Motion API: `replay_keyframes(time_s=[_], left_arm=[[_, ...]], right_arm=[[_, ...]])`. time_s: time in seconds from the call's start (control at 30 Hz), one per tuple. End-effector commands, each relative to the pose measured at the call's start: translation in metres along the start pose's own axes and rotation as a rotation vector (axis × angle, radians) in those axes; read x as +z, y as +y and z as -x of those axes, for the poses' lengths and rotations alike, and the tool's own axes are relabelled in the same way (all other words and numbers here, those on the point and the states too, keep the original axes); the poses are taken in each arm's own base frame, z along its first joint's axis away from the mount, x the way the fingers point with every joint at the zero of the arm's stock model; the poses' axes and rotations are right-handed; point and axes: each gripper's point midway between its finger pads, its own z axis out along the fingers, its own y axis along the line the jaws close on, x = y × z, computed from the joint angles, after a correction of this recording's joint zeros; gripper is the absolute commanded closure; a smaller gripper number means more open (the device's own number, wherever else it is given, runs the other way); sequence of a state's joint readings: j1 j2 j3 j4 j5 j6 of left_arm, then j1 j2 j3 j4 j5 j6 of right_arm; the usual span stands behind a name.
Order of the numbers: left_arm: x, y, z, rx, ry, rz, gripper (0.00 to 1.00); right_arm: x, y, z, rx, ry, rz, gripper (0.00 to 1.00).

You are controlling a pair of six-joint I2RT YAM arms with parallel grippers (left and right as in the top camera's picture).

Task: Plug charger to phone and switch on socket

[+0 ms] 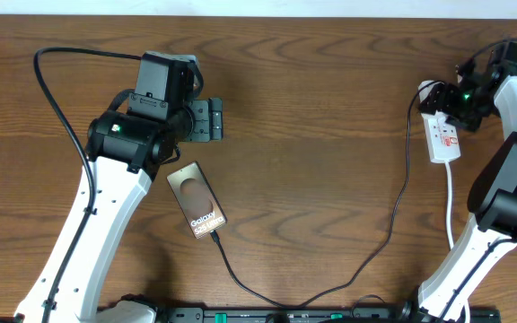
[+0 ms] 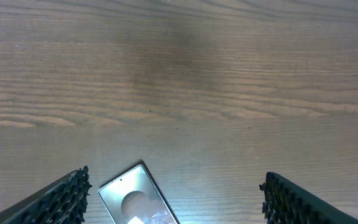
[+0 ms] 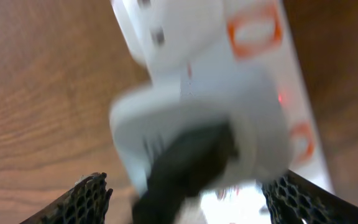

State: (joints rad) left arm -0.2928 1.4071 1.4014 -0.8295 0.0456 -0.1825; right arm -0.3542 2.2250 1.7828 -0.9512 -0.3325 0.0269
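Phone (image 1: 197, 200): flat on table (image 1: 330, 63), screen up, charger (image 1: 408, 152) tip touching its lower end. Socket (image 1: 444, 139): far right, white plug seated. Left jaws apart near phone's top; right jaws apart over socket.

Place: robot lab, tabletop rig | signs: white-and-black left arm (image 1: 106, 206) and right arm (image 1: 474, 256) fixed at wood-grain table (image 1: 330, 108) | black mounting rail (image 1: 285, 314) along near edge

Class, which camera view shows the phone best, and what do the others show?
Overhead: the whole phone lies in view. Left wrist catches only one end at the frame's bottom edge; right wrist shows none.
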Motion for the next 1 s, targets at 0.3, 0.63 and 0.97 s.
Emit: replay_keyframes(time_s=[0.3,0.63,0.97], left_arm=[[-0.005,0.001,0.007,0.006,-0.024,0.011,0.13],[-0.005,0.001,0.007,0.006,-0.024,0.011,0.13],[-0.005,0.001,0.007,0.006,-0.024,0.011,0.13]], right_arm=[[-0.21,0.036,0.01,0.106,-0.466,-0.149,0.01],[-0.311,0.07,-0.018,0.044,-0.704,-0.112,0.01],[-0.31,0.07,-0.018,0.045,-0.702,-0.112,0.01]])
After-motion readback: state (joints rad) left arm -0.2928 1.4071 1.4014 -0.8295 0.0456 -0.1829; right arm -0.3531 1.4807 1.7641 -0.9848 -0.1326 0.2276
